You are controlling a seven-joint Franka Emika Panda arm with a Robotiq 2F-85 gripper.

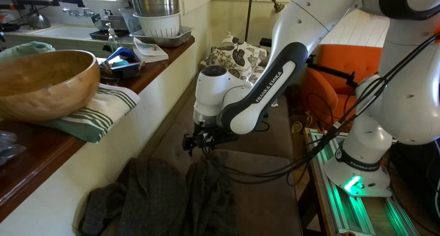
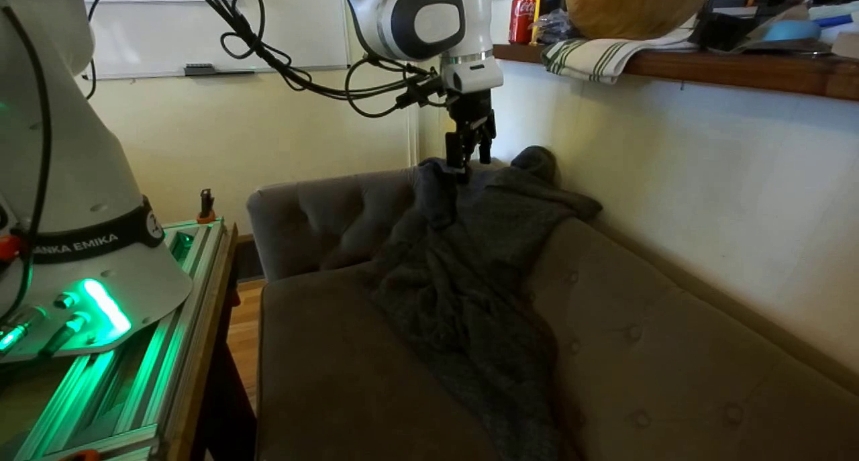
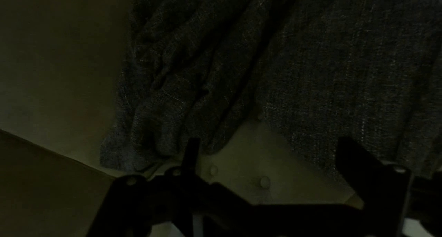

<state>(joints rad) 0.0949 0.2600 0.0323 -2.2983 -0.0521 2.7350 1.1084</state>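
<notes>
Claw (image 3: 267,142) released, spread wide across the lower part of the wrist view. Dark gray blanket (image 2: 470,280) lies rumpled over the couch (image 2: 322,353), running from upper center to bottom edge in an exterior view; claw is at its upper end there, can't tell whether they touch. Wrist view: blanket covers top center to right. Wooden bowl (image 1: 68,91) on striped towel (image 1: 106,107), left in an exterior view.

The gripper (image 3: 269,147) has its fingers (image 3: 191,157) well apart. Beyond them, a rumpled grey cloth (image 3: 331,75) lies over a sofa (image 3: 62,75) with round buttons (image 3: 265,182)
</notes>
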